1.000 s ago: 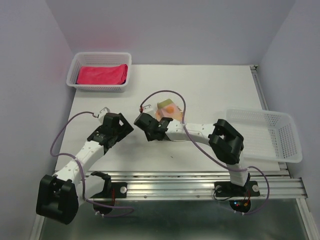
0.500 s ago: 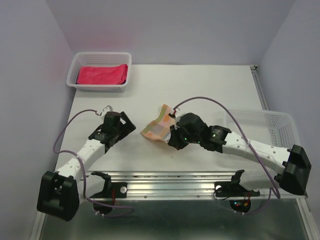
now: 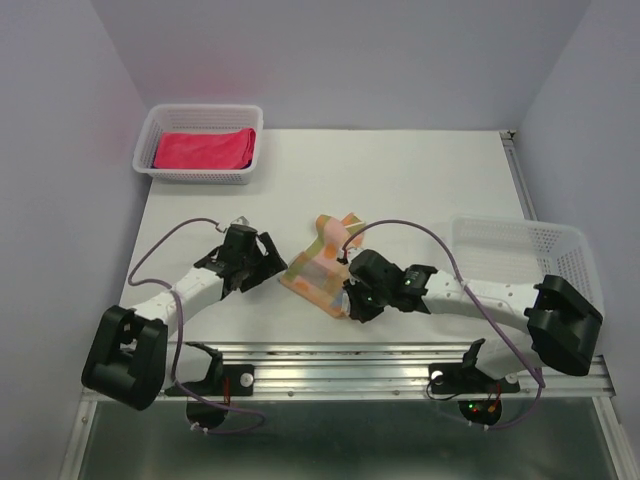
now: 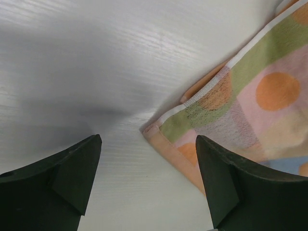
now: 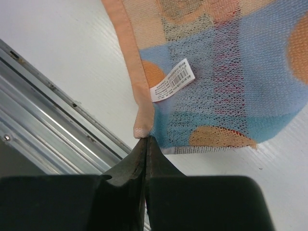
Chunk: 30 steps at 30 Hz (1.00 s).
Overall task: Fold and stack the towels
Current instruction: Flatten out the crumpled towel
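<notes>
A patterned towel (image 3: 318, 265) on the bench (image 3: 420, 180) is clamped at its near corner by the tight-pressed right pincer (image 5: 146, 143). The left pincer (image 4: 148, 139) is spread wide, empty, beside its left corner.

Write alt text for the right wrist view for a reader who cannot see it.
The right gripper, jaws shut, pinches the orange-hemmed corner of a patterned towel in blue, orange and pink. A white barcode label sits on the cloth near that corner; the white table and a metal rail lie beyond.
</notes>
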Tool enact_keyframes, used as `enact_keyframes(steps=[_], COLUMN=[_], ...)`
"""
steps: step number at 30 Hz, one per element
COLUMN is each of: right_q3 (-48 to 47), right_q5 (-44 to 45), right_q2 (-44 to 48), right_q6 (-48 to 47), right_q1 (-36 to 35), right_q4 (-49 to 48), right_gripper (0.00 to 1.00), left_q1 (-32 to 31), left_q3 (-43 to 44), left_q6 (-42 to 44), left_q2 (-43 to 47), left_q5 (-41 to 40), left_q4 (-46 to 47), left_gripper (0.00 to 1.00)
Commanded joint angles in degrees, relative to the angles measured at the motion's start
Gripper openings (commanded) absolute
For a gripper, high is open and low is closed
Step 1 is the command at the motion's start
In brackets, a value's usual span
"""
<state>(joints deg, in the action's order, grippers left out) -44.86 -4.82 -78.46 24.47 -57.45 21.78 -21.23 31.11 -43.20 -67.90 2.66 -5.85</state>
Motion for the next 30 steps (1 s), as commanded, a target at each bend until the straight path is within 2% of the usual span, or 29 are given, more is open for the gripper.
enact_keyframes(steps=[1,4,5,8,12,14,18,19,24,28,30], right_q3=[-0.67,-0.75,-0.75,-0.58,-0.49,-0.58,-0.67,-0.67,-1.02,-1.19,-1.37], right_q5=[3.32,4.2,4.47,4.47,4.47,4.47,5.34,6.22,6.58,7.19,7.37], right_q2=[-0.65,-0.21,-0.12,0.32,1.11,1.37,1.9,2.08,1.81,1.99,2.34], right_q6=[1.02,1.11,1.19,1.28,1.02,0.84,0.41,0.4,-0.03,-0.39,-0.47], right_q1=[0.15,0.32,0.41,0.59,0.67,0.76,1.11,1.11,1.55,2.17,2.43], right_q4=[-2.97,-2.45,-2.36,-2.18,-1.66,-1.48,-1.39,-1.39,-0.86,-0.78,-0.51], right_gripper=[0.01,0.01,0.01,0.01,0.01,0.01,0.01,0.01,0.01,0.01,0.01], left_q1=[-3.97,-5.74,-6.01,-6.8,-8.2,-9.35,-12.77,-13.48,-16.38,-18.31,-18.76], left_q3=[0.96,1.32,1.14,1.66,4.83,6.5,7.73,7.91,10.46,11.86,12.48], left_q6=[2.5,1.46,1.19,0.31,1.89,1.89,1.63,1.45,-1.01,-1.09,-1.53], left_q2=[-5.04,-6.98,-7.16,-8.38,-12.07,-14.18,-17.61,-17.88,-19.64,-22.18,-23.24], left_q5=[0.52,-0.81,-1.77,-4.67,-5.99,-8.45,-10.65,-11.61,-15.84,-16.63,-17.42], left_q4=[0.4,-0.83,-1.09,-1.1,-2.85,-4.78,-7.33,-8.21,-12.35,-13.31,-14.01], left_gripper=[0.85,0.75,0.68,0.67,0.59,0.52,0.44,0.39,0.38,0.29,0.09])
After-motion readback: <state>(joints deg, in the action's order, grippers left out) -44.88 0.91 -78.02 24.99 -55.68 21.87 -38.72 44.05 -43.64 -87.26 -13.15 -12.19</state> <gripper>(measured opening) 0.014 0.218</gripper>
